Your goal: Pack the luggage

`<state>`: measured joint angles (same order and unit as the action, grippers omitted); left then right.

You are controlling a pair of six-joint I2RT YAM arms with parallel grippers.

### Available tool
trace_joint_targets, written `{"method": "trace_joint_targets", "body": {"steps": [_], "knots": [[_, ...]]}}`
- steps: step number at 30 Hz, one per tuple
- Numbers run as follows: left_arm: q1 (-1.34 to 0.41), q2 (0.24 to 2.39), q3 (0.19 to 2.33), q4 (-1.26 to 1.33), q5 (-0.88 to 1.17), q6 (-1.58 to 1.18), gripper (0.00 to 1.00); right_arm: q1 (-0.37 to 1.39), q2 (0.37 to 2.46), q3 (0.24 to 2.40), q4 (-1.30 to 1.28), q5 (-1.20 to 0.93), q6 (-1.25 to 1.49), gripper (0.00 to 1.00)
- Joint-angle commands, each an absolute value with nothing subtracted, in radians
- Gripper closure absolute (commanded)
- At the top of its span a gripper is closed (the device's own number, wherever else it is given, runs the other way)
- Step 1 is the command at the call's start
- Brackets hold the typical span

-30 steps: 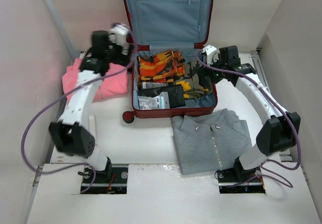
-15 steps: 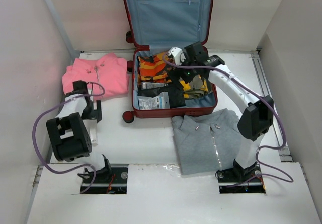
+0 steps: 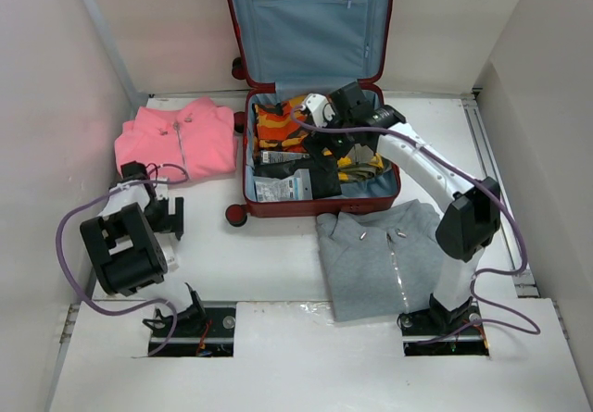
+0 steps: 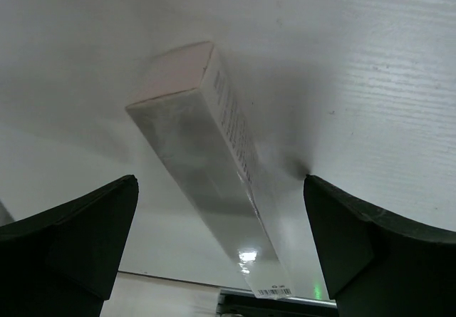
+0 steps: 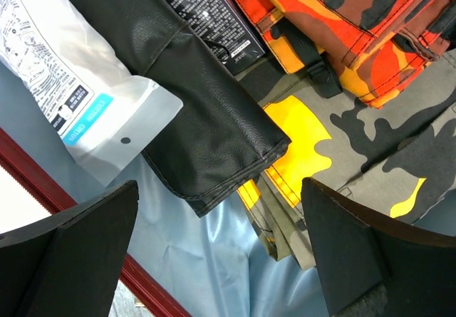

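i read the large dark-red hard-shell suitcase (image 3: 310, 42) as lying open at the far centre of the white table (image 3: 269, 245), its base partly filled. in my judgement, three items are left to pack: one folded grey zip top (image 3: 389, 255) near it, one folded pink top (image 3: 176, 139) to its left, and one long white carton (image 4: 214, 182). five items are packed: one orange camouflage garment (image 5: 342, 11), one yellow-grey camouflage garment (image 5: 370, 132), one black leather pouch (image 5: 199, 96), one black printed package, one white plastic packet (image 5: 64, 68). the left gripper (image 4: 221, 221) is spread wide, straddling the carton. the right gripper (image 5: 221, 238) is spread wide and empty, over the pouch.
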<state>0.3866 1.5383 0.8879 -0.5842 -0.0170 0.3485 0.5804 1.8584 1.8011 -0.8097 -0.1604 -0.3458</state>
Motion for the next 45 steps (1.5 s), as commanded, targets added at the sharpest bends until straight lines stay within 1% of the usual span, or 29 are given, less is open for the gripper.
{"method": "trace_joint_targets", "body": {"steps": [1,2,4,7,9,10,11,14,17,18,21,22,24,25,26,28,29,31,32,34,36,38,42,45], "knots": [[0.445,1.56,0.91,-0.663,0.058,0.379,0.0,0.591,1.793,1.809,-0.824,-0.1,-0.333,0.0],[0.459,1.56,0.91,-0.672,0.073,0.379,0.0,0.591,1.793,1.809,-0.824,-0.1,-0.333,0.0],[0.471,1.56,0.899,-0.684,0.101,0.393,0.04,0.591,1.793,1.799,-0.824,-0.091,-0.333,0.0],[0.471,1.589,0.899,-0.684,0.124,0.413,0.3,0.581,1.784,1.79,-0.815,-0.1,-0.344,0.0],[0.471,1.621,0.899,-0.709,0.15,0.413,0.53,0.581,1.796,1.802,-0.815,-0.1,-0.353,0.0],[0.471,1.631,0.911,-0.722,0.176,0.413,0.84,0.581,1.805,1.813,-0.815,-0.1,-0.353,0.0],[0.471,1.631,0.922,-0.723,0.176,0.413,1.0,0.581,1.805,1.813,-0.815,-0.1,-0.353,0.0],[0.471,1.618,0.974,-0.759,0.215,0.413,1.0,0.572,1.805,1.822,-0.815,-0.1,-0.362,0.0],[0.471,1.595,1.112,-0.808,0.248,0.426,1.0,0.563,1.805,1.822,-0.815,-0.1,-0.371,0.0],[0.459,1.582,1.196,-0.822,0.249,0.437,1.0,0.563,1.805,1.81,-0.805,-0.1,-0.371,0.0],[0.376,1.566,1.313,-0.844,0.229,0.482,1.0,0.542,1.782,1.781,-0.782,-0.087,-0.38,0.0],[0.292,1.557,1.395,-0.854,0.229,0.495,1.0,0.52,1.782,1.772,-0.782,-0.087,-0.38,0.0],[0.194,1.566,1.486,-0.864,0.203,0.518,1.0,0.493,1.782,1.763,-0.759,-0.119,-0.39,0.0],[0.142,1.594,1.587,-0.864,0.202,0.518,1.0,0.461,1.773,1.763,-0.75,-0.132,-0.39,0.0],[0.041,1.614,1.639,-0.864,0.202,0.531,1.0,0.445,1.773,1.749,-0.741,-0.149,-0.39,0.0],[-0.052,1.66,1.739,-0.864,0.202,0.575,1.0,0.417,1.763,1.734,-0.706,-0.17,-0.39,0.0],[-0.142,1.705,1.814,-0.864,0.19,0.597,1.0,0.394,1.753,1.718,-0.706,-0.184,-0.39,0.0],[-0.234,1.752,1.856,-0.796,0.129,0.644,1.0,0.373,1.741,1.707,-0.692,-0.193,-0.39,0.0],[-0.318,1.796,1.876,-0.77,0.105,0.705,1.0,0.355,1.741,1.695,-0.692,-0.193,-0.39,0.0],[-0.398,1.842,1.885,-0.683,0.017,0.762,1.0,0.333,1.715,1.68,-0.692,-0.193,-0.4,0.0],[-0.492,1.917,1.914,-0.634,-0.018,0.833,1.0,0.301,1.694,1.646,-0.692,-0.181,-0.4,0.0],[-0.529,1.965,1.945,-0.586,-0.018,0.857,1.0,0.275,1.652,1.618,-0.692,-0.161,-0.4,0.0],[-0.58,2.109,2.019,-0.604,-0.018,0.925,1.0,0.183,1.547,1.507,-0.667,-0.161,-0.391,0.0],[-0.603,2.154,2.019,-0.632,-0.044,0.975,1.0,0.138,1.505,1.45,-0.657,-0.181,-0.391,0.0]]}}
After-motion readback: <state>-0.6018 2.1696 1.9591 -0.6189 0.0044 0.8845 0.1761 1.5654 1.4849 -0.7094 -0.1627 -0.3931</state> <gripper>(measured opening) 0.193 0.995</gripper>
